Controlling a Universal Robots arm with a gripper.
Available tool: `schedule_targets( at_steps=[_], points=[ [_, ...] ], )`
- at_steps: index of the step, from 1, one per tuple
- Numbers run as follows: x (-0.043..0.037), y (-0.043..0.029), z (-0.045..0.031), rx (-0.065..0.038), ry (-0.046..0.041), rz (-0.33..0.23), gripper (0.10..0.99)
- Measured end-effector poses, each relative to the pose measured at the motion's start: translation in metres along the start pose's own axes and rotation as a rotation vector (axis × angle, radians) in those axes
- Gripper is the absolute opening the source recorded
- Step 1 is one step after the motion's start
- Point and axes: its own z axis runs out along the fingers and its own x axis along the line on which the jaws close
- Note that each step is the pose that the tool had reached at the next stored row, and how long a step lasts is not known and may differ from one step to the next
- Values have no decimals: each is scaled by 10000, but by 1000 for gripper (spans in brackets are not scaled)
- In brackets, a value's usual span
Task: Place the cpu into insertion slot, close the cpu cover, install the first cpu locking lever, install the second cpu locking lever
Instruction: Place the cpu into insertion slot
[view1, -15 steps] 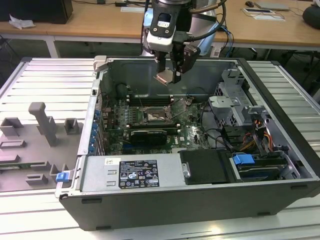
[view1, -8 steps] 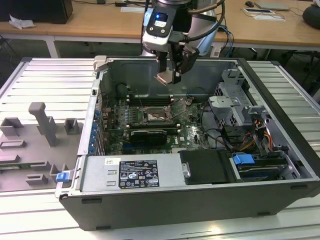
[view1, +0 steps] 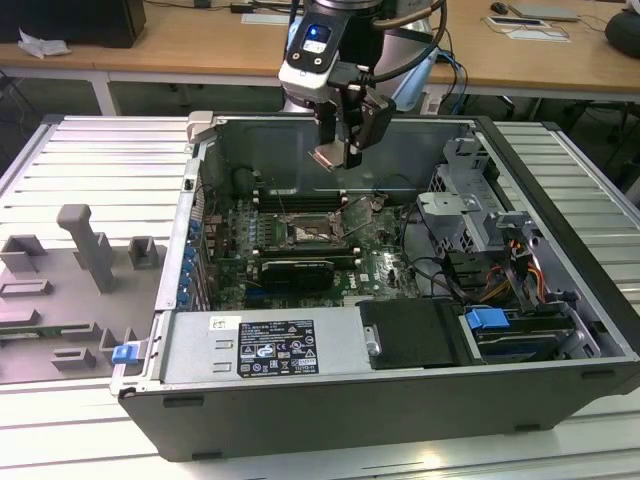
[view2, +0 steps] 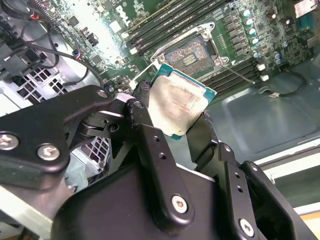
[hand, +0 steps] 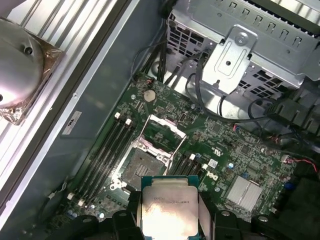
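Note:
My gripper (view1: 337, 152) hangs inside the open computer case, above the motherboard, and is shut on the cpu (view1: 328, 157). In both wrist views the cpu (view2: 177, 106) (hand: 167, 206) is a pale silver square with a green edge, pinched on two opposite sides between the black fingers (view2: 145, 125). The insertion slot (view1: 313, 233) (view2: 192, 52) (hand: 142, 167) lies below it, with its dark centre bare. Beside the slot the cpu cover (hand: 161, 133) stands raised on its hinge. A thin locking lever (view2: 241, 74) sticks out from the socket.
Long memory slots (hand: 107, 147) flank the socket, and a long black card (view1: 296, 270) lies near it. A metal drive cage (view1: 465, 205) with cables fills the case at the exterior view's right. The power supply (view1: 262, 345) sits at the front, and a grey fixture tray (view1: 80, 270) is outside at the left.

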Motion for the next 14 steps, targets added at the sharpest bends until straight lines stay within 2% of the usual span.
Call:
schedule_targets(
  at_steps=[14],
  points=[
    [0, -1, 5, -21, -98, 1098, 541]
  ],
)
